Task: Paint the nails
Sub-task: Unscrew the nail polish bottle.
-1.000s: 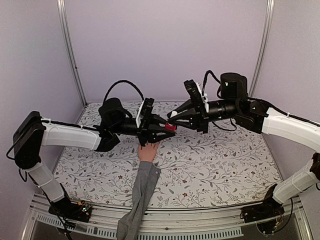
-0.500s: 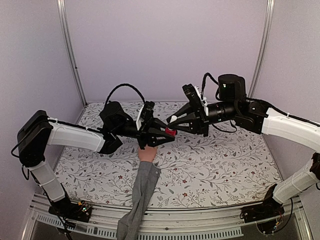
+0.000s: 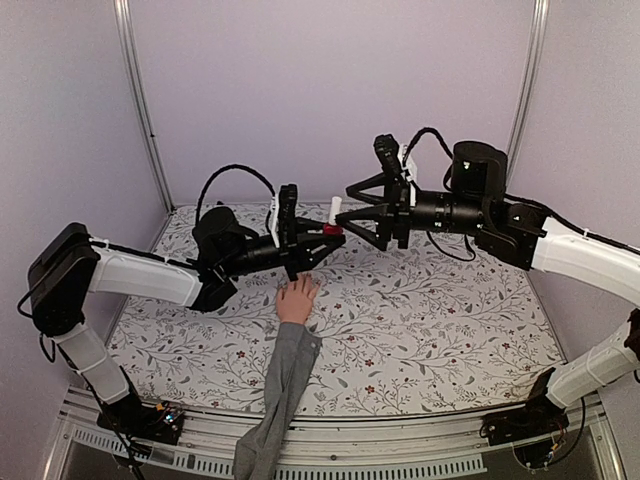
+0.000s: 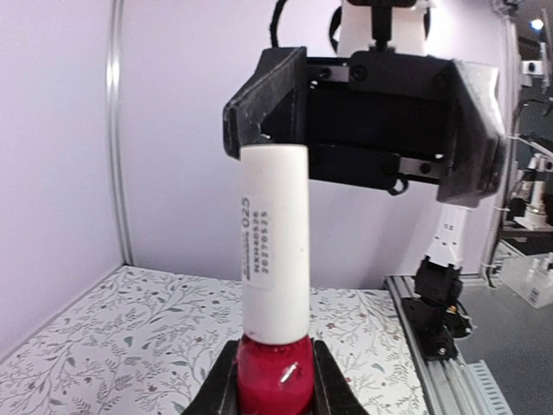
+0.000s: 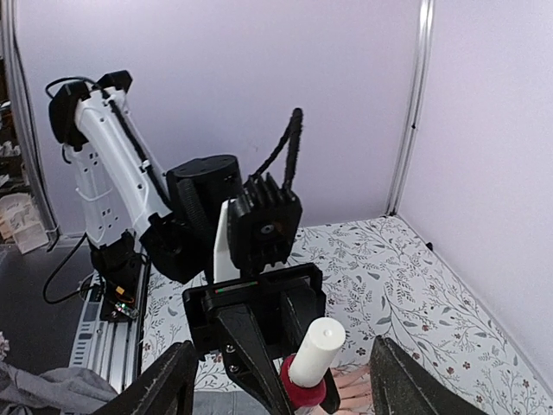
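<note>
Left gripper clamps red bottle (white cap upright) at centre frame. Right gripper gapes wide near cap. Hand lies below, nails indistinct.

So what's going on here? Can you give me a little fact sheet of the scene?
Left gripper: shut on red polish bottle, held above the table
Cap: white, on the bottle
Right gripper: open, fingers either side of cap, not gripping
Mannequin hand: lying on floral table, grey sleeve, untouched
Nails: too small to judge
</note>
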Motion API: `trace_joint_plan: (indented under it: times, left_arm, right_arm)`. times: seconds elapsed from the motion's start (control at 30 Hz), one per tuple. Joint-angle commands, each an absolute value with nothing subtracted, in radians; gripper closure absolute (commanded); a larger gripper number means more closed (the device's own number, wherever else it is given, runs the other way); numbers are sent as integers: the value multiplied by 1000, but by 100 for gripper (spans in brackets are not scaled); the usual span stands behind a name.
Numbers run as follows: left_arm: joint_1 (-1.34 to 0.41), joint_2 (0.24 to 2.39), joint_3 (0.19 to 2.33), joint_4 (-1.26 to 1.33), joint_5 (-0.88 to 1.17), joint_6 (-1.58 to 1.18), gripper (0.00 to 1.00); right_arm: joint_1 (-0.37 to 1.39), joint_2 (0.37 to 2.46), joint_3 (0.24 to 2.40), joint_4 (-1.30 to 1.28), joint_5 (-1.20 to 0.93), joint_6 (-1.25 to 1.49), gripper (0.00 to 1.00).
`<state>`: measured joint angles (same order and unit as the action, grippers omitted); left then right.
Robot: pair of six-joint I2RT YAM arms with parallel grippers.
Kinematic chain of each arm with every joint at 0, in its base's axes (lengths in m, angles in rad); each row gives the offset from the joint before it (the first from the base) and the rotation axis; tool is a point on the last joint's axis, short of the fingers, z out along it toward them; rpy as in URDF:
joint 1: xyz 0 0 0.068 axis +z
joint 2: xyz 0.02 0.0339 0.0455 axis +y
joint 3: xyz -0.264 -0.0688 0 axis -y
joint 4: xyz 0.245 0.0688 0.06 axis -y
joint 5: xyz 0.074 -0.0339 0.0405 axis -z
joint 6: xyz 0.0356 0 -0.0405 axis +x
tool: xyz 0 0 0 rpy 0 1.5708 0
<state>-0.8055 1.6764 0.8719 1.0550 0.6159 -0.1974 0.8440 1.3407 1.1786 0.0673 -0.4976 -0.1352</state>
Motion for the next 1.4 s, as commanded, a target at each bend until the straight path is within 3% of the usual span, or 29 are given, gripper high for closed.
trace_joint_plan:
  times: [0.0, 0.13, 0.27, 0.43, 0.53, 0.93, 1.1, 1.23, 1.37]
  left_arm:
    - [-818, 1642, 887, 984, 385, -132, 100]
    - [-883, 1648, 926, 888, 218, -29, 100]
    - [-910, 1659, 941, 871, 118, -23, 100]
    - [-935, 1670, 961, 839, 16, -2, 100]
    - [-939, 1672, 969, 816, -36, -2, 100]
    - [-945, 1670, 981, 789, -66, 40, 100]
    - [-949, 1670, 991, 769, -75, 56, 100]
    - [-950, 1666, 991, 767, -73, 68, 100]
    - [-950, 1658, 981, 779, -36, 76, 100]
  right_arm:
    - [842, 1382, 1229, 55, -294, -12, 28]
    - [842, 1406, 1253, 57, -221, 81, 27]
    - [843, 1436, 1285, 36, -203, 145, 33]
    - [842, 1462, 1290, 38, -215, 193, 52]
    - [842, 1468, 1286, 37, -215, 210, 57]
    - [841, 1507, 1314, 3, -213, 216, 65]
    - [837, 1509, 1316, 2, -215, 212, 74]
    - [833, 1510, 1319, 2, -227, 205, 86]
    - [831, 1510, 1320, 3, -235, 185, 91]
